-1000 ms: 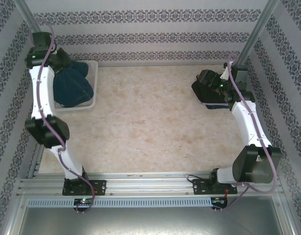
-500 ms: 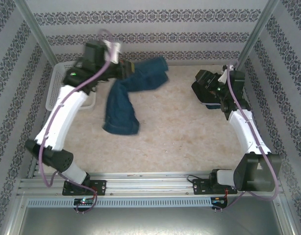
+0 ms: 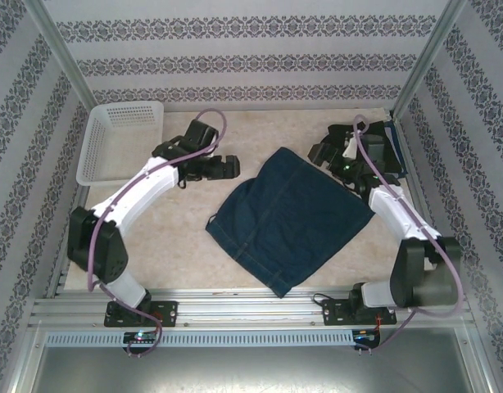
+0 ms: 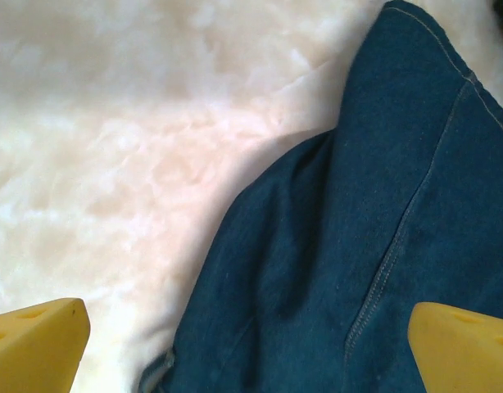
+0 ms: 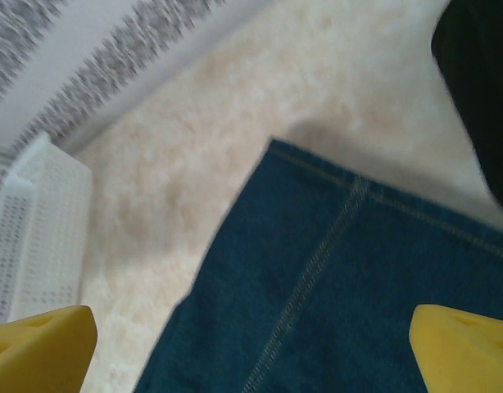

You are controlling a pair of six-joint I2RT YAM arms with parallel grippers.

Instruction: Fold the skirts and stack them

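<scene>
One dark blue denim skirt, one white lattice basket and two robot arms, the left arm and the right arm, share a single bench. A dark pile of cloth, partly behind the right arm, is too hidden to count its pieces.

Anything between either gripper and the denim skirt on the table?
Nothing visible. The dark blue denim skirt lies spread on the table, the left gripper open beside its far-left edge, the right gripper open at its far-right corner.
</scene>
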